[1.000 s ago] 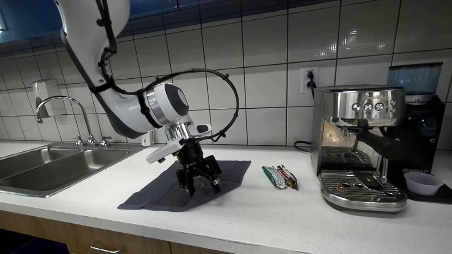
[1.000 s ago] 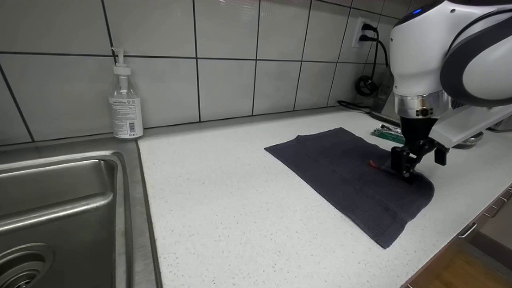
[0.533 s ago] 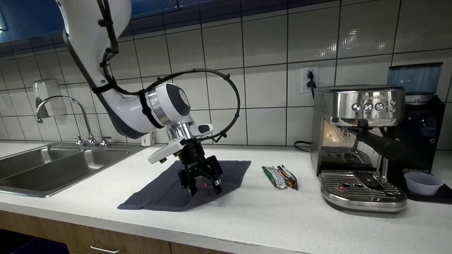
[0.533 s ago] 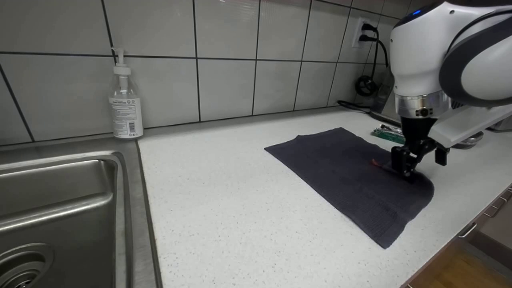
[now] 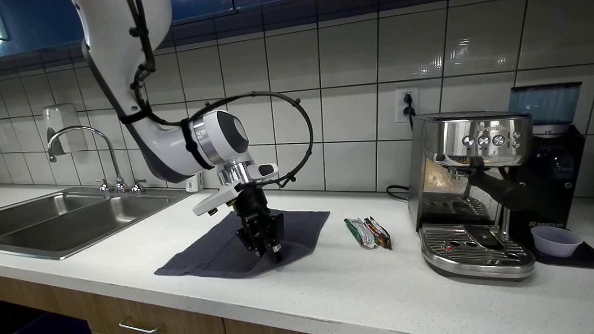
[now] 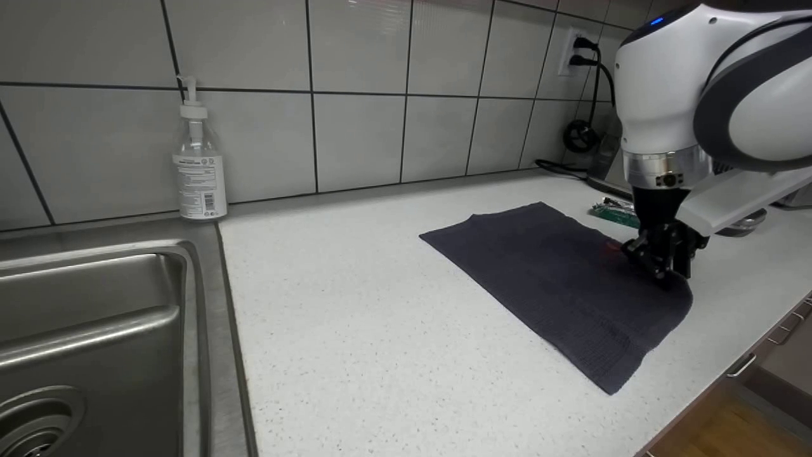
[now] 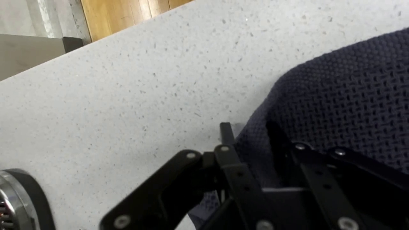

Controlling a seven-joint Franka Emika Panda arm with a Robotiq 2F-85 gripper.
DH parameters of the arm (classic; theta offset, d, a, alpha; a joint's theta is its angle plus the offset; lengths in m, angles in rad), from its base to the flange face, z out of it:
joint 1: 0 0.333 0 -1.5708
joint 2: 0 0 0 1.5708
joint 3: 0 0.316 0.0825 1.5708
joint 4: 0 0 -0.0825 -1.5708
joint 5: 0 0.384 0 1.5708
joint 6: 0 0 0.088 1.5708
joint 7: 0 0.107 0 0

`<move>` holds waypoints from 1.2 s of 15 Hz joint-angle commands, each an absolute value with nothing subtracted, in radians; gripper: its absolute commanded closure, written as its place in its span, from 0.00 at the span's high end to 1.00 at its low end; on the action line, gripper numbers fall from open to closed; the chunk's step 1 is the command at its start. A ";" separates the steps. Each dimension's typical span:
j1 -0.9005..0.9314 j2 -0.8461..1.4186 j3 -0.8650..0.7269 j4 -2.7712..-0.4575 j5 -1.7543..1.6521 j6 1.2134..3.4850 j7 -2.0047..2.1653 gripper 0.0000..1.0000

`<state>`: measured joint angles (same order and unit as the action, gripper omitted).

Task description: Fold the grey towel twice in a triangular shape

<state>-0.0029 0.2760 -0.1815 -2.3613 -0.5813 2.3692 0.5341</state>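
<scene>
The grey towel (image 5: 211, 253) lies spread on the white counter, and both exterior views show it, with most of its surface in sight in an exterior view (image 6: 539, 273). My gripper (image 5: 269, 255) points down at the towel's near edge, on the side toward the coffee machine. In the wrist view the jaws stand partly apart, with a strip of the towel (image 7: 345, 99) running between them. One of the fingers (image 7: 227, 134) is just outside the towel's edge, over bare counter. The opposite one is over the cloth. A gap still shows on the strip's sides. A small reddish spot (image 6: 613, 246) shows on the cloth beside the gripper.
Two snack packets (image 5: 369, 233) lie right of the towel, before the coffee machine (image 5: 473, 195). A steel sink (image 5: 88, 218) is set in the counter to the left. A pump bottle (image 6: 200, 165) stands by the wall. The counter's front edge (image 7: 105, 38) is near the gripper.
The jaws have drawn much closer together around the towel's edge. The arm has hardly shifted. The towel's edge beside the gripper has bulged slightly outward, and the reddish spot has moved a little.
</scene>
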 commanded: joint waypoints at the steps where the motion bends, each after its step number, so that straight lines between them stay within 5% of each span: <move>1: 0.015 0.284 -0.192 -2.343 -0.599 2.339 0.562 0.03; 18: 0.022 0.218 -0.164 -2.340 -0.527 2.326 0.522 0.01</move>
<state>0.0150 0.2495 -0.1782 -2.3533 -0.5599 2.3685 0.5369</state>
